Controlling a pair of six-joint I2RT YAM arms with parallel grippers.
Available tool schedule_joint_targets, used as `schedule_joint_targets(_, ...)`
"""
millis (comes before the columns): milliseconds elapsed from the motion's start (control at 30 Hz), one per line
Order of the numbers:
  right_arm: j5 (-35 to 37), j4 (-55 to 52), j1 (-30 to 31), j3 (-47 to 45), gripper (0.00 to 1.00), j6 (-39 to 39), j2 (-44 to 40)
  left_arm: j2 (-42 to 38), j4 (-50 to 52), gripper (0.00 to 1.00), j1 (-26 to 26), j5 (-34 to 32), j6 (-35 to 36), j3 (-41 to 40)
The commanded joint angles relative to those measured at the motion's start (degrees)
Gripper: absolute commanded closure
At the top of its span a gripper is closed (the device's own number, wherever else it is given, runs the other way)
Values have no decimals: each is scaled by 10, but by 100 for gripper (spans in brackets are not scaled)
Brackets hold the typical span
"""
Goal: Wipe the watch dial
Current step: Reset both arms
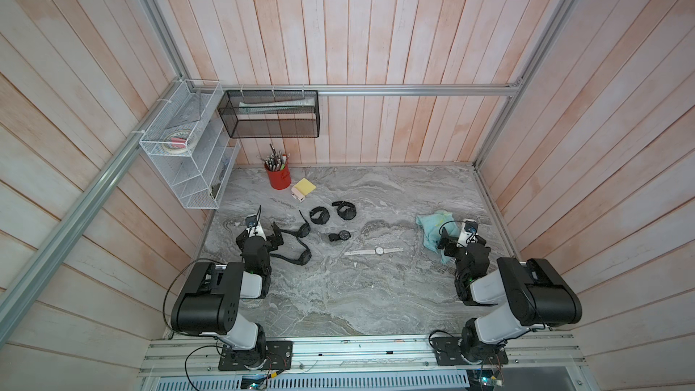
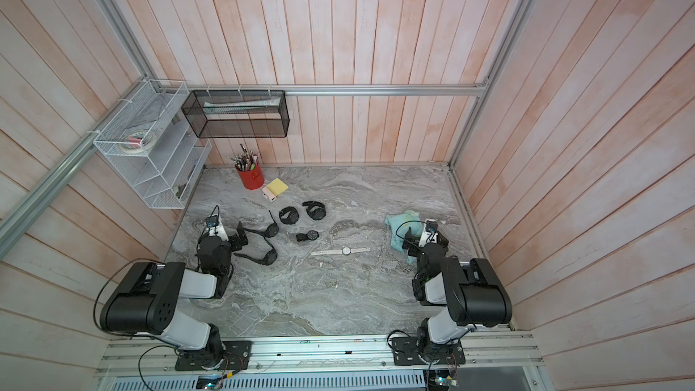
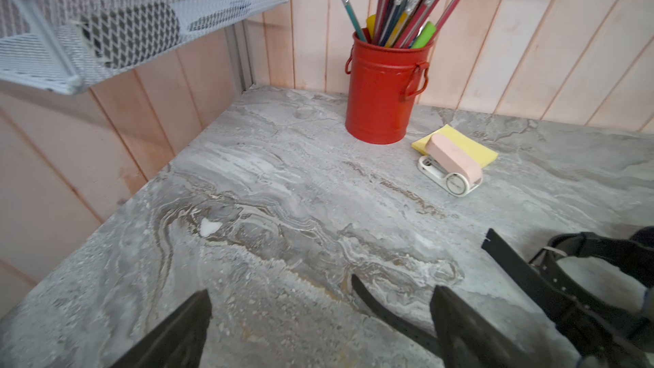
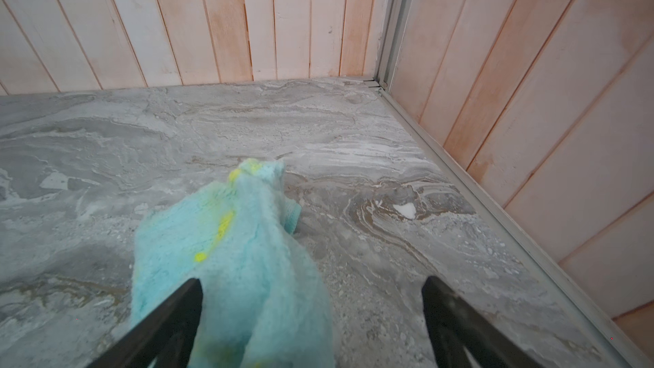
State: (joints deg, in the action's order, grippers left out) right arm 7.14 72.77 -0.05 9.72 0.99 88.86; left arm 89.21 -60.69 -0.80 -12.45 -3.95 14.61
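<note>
The cloth [image 4: 240, 242] is turquoise flecked yellow, the pot [image 3: 382, 100] red

Left gripper [image 3: 322, 299] and right gripper [image 4: 313, 283] hang low over the tabletop [image 1: 338, 295], jaws spread wide, arms folded.

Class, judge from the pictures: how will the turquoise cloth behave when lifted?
The cloth lies crumpled in soft folds, so it will probably droop limply. Its fluffy pile suggests it is light and unlikely to slip.
</note>
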Motion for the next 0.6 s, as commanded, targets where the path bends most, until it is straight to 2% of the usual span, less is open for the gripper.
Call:
schedule_joint_targets(0,-34,4,-6,29,2,-6,-9,10,-107,0,3,20,20,-4)
schedule_joint_targets(100,-36,60,-7,16,2,-5,9,3,-80,0,3,21,16,3)
schedule_joint_targets(133,-36,55,-7,17,2,-5,9,9,-104,0,2,21,21,-5)
schedule_joint_targets(233,-44,43,-11,21,2,-4,5,7,-88,0,1,45,28,2)
schedule_joint_targets(567,-55,41,-16,23,2,-1,6,5,-80,0,7,58,24,4)
